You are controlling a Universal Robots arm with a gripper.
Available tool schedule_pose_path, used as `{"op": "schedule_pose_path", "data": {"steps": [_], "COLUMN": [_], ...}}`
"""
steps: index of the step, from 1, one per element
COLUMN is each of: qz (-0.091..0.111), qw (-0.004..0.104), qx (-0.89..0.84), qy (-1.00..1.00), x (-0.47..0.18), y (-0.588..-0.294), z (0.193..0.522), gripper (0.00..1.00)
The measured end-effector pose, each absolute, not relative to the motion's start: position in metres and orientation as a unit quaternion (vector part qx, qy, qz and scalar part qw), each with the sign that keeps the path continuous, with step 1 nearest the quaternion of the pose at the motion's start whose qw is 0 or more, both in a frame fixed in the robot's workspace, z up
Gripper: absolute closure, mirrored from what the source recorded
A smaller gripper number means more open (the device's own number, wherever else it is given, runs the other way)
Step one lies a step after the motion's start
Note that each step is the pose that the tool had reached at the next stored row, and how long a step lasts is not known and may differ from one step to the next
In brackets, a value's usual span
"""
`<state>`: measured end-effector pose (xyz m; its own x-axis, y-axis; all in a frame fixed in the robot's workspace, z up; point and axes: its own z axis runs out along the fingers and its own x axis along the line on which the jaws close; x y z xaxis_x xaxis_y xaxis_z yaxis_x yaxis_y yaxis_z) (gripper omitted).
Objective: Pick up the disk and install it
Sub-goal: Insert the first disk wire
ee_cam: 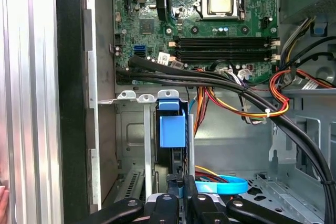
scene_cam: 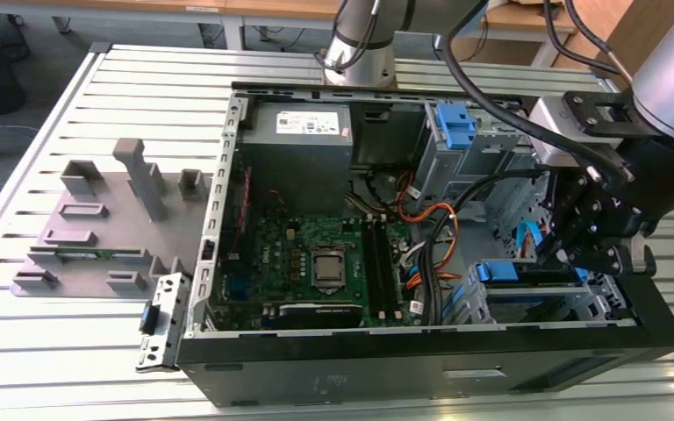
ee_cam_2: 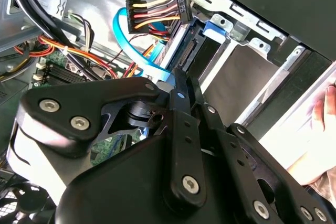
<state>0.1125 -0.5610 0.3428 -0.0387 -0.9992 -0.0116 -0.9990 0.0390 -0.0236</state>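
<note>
Spreading across the whole frame of the exterior view, the slatted metal counter [scene_cam: 138,88] carries an open black computer case [scene_cam: 431,351] in the middle and right of the picture. A flat grey fixture plate [scene_cam: 103,228] with upright blocks lies on the counter at the left of the frame, just beside the case. Inside the case, the grey power-supply box [scene_cam: 302,132] sits at the upper middle, and the green motherboard [scene_cam: 313,263] fills the lower middle. A blue plastic bracket [scene_cam: 456,123] stands in the cage at the upper right. Orange, red and black cables [ee_cam: 252,103] run across the middle of the first wrist view.

My tool [scene_cam: 583,250] hangs over the drive cage at the lower right of the exterior view, and its black fingers [ee_cam_2: 181,103] are pressed together on the end of the disk [ee_cam: 172,129]. That disk stands on edge in the cage slot, its blue rail tab at the centre of the first wrist view. A hand [ee_cam_2: 320,145] shows at the right edge of the second wrist view.
</note>
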Motion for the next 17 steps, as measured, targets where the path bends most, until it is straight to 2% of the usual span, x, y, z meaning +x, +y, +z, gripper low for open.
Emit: {"op": "schedule_pose_path", "data": {"steps": [12, 17], "qz": [-0.005, -0.002], "qw": [0.012, 0.016], "qx": [-0.693, -0.693], "qy": [0.721, 0.721], "x": [0.1126, 0.1126], "y": [-0.561, -0.561], "z": [0.3397, 0.3395], "gripper": [0.84, 0.84]}}
